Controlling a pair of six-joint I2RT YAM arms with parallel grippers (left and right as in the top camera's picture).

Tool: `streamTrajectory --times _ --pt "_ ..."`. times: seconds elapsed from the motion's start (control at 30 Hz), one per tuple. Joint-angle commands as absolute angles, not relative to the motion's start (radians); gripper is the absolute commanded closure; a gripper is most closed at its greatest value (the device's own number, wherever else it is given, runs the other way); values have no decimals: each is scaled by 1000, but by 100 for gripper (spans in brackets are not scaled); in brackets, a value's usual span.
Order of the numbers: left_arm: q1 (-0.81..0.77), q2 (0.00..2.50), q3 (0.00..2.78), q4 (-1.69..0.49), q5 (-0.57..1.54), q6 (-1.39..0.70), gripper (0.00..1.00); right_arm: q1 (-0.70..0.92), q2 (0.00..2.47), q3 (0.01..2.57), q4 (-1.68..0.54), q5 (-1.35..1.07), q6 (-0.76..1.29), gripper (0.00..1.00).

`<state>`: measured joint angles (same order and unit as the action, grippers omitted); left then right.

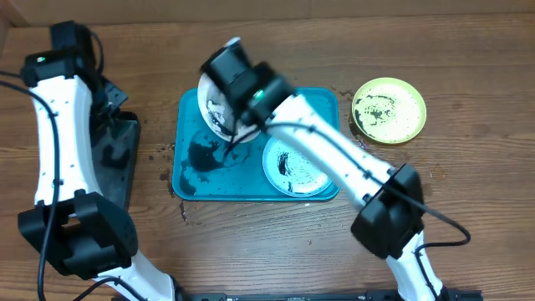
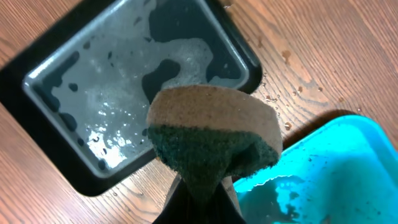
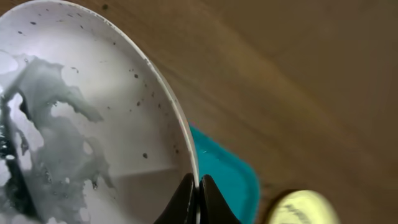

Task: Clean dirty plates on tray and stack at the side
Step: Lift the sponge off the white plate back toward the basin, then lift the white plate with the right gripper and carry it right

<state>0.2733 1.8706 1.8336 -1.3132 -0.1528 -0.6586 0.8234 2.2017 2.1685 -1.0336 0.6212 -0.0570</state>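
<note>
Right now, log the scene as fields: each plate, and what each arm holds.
white plate: tilted over the tray, rim in right jaws, wet smears
pale aqua plate: flat in tray, black smears
yellow-green plate: on table beside tray, black specks
left jaws: shut on sponge, near black tray
black tray: holds foamy water

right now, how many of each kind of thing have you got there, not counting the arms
plates: 3 (white plate, yellow-green plate, pale aqua plate)
trays: 2 (turquoise tray, black tray)
sponges: 1 (sponge)
total: 6
</note>
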Motion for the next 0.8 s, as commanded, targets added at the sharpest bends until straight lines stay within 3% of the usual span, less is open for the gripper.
streamTrajectory --times 0.0,0.2,0.5,0.77 --pt "327 1887 1832 -1315 -41 -628 96 926 2171 2188 -1031 904 -210 96" --pt "432 1887 1832 -1319 -23 -624 96 1029 2171 2188 -992 1104 -353 96" --pt "501 1889 1818 -1310 15 -596 96 1048 2171 2188 -758 1129 -585 96" --pt "501 1889 1816 -1296 17 -582 96 1029 2171 2185 -754 1014 -512 96"
